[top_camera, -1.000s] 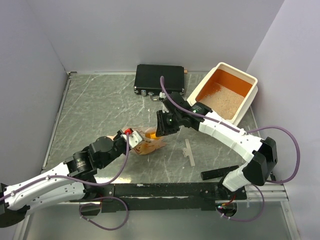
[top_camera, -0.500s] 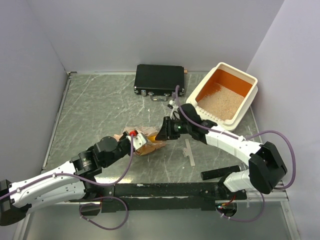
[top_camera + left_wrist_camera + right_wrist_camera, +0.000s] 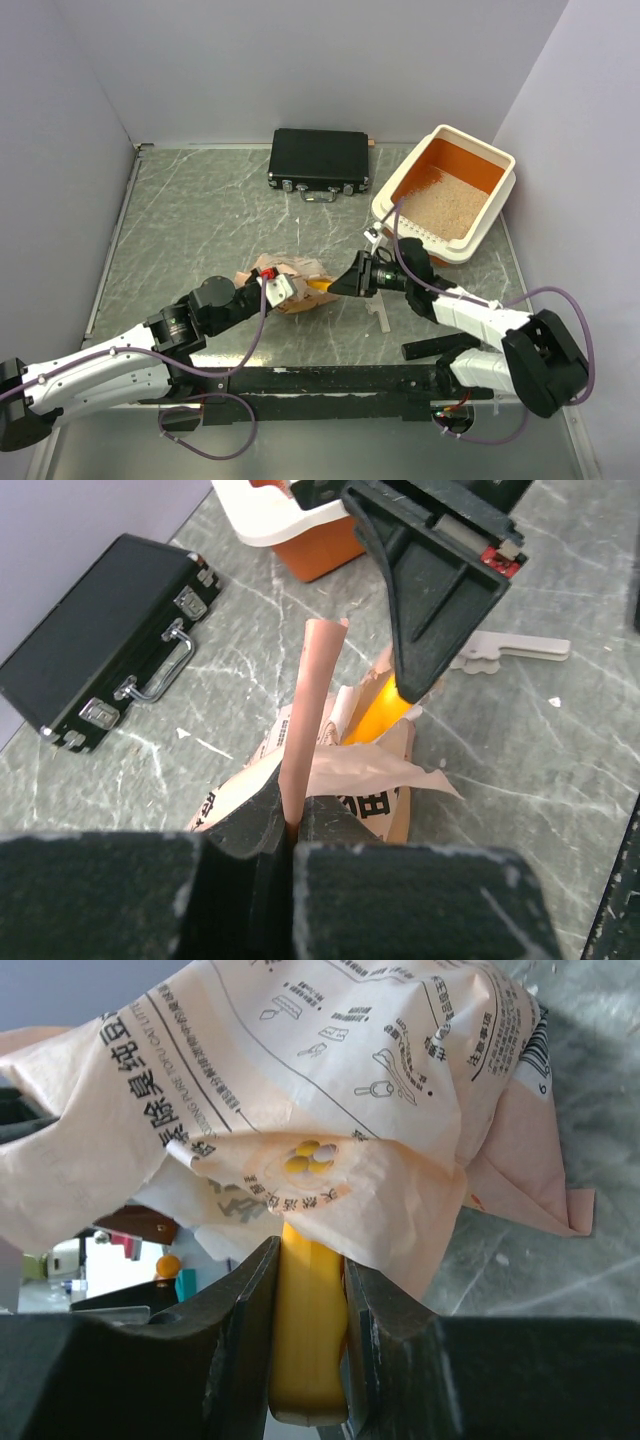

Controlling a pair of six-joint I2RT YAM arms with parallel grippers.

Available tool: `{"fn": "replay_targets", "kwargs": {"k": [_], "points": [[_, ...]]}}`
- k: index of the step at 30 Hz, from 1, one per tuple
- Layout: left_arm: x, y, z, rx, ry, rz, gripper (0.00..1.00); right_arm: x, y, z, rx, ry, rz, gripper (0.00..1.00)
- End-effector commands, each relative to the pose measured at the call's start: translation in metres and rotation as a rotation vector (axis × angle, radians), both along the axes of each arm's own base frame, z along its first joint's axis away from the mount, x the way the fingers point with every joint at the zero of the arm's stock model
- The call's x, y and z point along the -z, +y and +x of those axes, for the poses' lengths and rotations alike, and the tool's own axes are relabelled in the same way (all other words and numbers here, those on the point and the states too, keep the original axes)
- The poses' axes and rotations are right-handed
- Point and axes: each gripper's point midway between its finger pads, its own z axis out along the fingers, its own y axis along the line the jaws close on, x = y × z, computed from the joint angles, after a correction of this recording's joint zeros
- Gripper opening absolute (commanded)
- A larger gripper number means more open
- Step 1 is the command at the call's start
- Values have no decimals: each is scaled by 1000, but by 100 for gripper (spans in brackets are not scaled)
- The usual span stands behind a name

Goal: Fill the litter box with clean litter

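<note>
The litter box (image 3: 500,205), cream rim and orange inside, stands at the back right with beige litter (image 3: 446,206) over part of its floor; its corner shows in the left wrist view (image 3: 265,520). A crumpled printed paper bag (image 3: 290,280) lies mid-table. My left gripper (image 3: 270,288) is shut on the bag's upright edge (image 3: 305,715). My right gripper (image 3: 342,284) is shut on the handle of a yellow-orange tool (image 3: 310,1335), whose front end goes into the bag's mouth (image 3: 300,1160). The tool's tip is hidden inside the bag.
A flat black case (image 3: 320,158) lies at the back centre, left of the litter box; it also shows in the left wrist view (image 3: 100,640). A white plastic strip (image 3: 377,300) lies right of the bag. A black bar (image 3: 440,346) lies near the front right.
My right gripper has come down and slightly toward the front, with the tool still at the bag. My left gripper has shifted slightly right, still holding the bag.
</note>
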Motion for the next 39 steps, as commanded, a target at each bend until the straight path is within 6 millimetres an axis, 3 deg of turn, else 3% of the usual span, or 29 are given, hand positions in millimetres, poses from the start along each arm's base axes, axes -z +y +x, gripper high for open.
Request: {"fn": "replay_targets", "kwargs": {"k": [1, 6, 11, 15, 20, 21, 25, 26, 27, 29, 30, 31, 36, 39], "points": [[-27, -13, -9, 61, -20, -120, 1, 8, -14, -20, 8, 57, 22, 0], [-21, -10, -5, 36, -14, -100, 1, 2, -21, -29, 31, 56, 42, 0], [-20, -7, 0, 6, -15, -89, 1, -22, -27, -32, 59, 8, 71, 0], [-25, 8, 10, -82, -40, -64, 1, -29, -31, -34, 87, -2, 73, 0], [-59, 36, 15, -152, -136, 3, 1, -27, -24, -30, 79, 7, 152, 0], [-79, 40, 14, -154, -154, -14, 1, -30, -22, -29, 74, -4, 178, 0], [-107, 64, 8, -182, -189, -10, 1, -33, -7, -24, 40, 23, 280, 0], [-111, 69, 7, -194, -197, -8, 1, -49, -2, -22, 20, -40, 336, 0], [-120, 76, 6, -204, -209, -17, 1, -40, 3, -19, 19, -1, 328, 0], [-126, 90, 3, -232, -217, -20, 1, -53, 23, -23, -34, -19, 367, 0], [-133, 95, 2, -241, -225, -31, 1, -45, 33, -23, -45, 10, 354, 0], [-137, 102, 1, -255, -233, -38, 1, -54, 47, -29, -85, -6, 369, 0], [-143, 118, -4, -281, -233, -47, 1, -54, 85, -24, -116, 16, 390, 0], [-119, 107, -4, -256, -187, -28, 1, -49, 87, -25, -120, 42, 403, 0]]}}
